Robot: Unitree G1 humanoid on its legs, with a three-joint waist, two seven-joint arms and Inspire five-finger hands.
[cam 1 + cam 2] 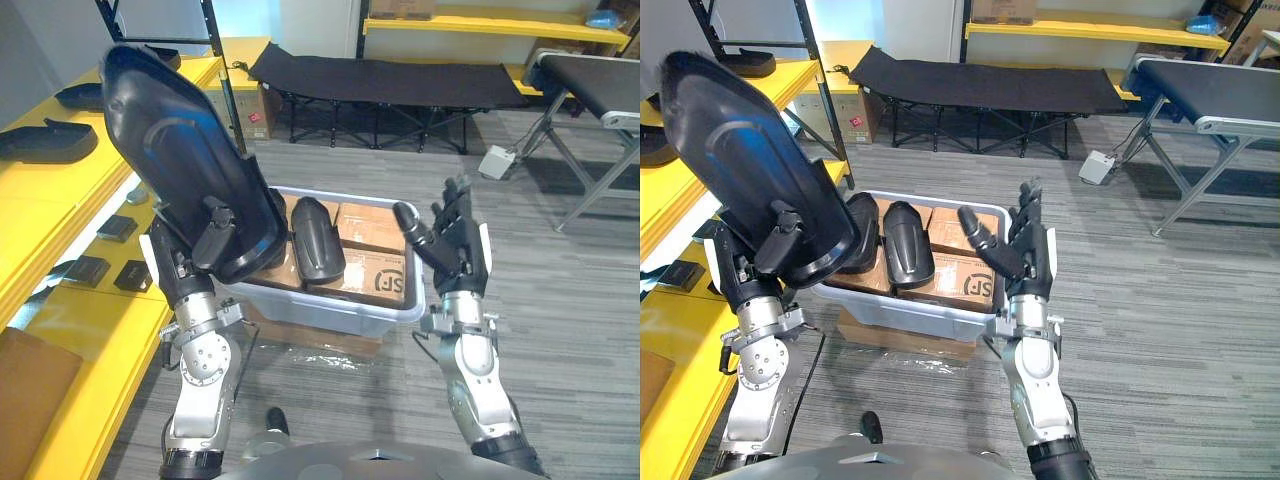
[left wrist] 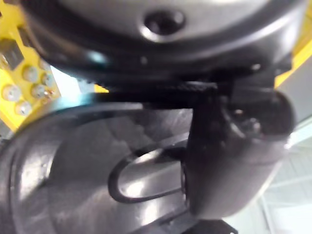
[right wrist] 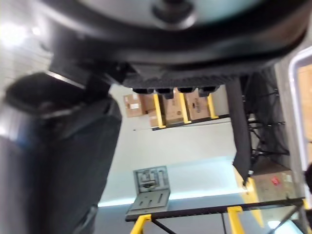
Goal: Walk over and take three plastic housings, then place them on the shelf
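- Bright, even room light falls on the grey floor (image 1: 560,330); shadows there stay soft.
- Bluish-white glare streaks the glossy black housing (image 1: 180,150).
- A dim shadow lies under the bin (image 1: 330,308).
- A pale wall (image 3: 185,146) glows in the right wrist view.

Bin (image 1: 330,312) centre on a cardboard box, boxes (image 1: 372,232) and small housing (image 1: 317,240) inside. Shelf (image 1: 110,345) left of it, cot (image 1: 380,80) behind. At bin's left edge, large housing (image 1: 185,150) gripped in left robot hand (image 1: 178,268).
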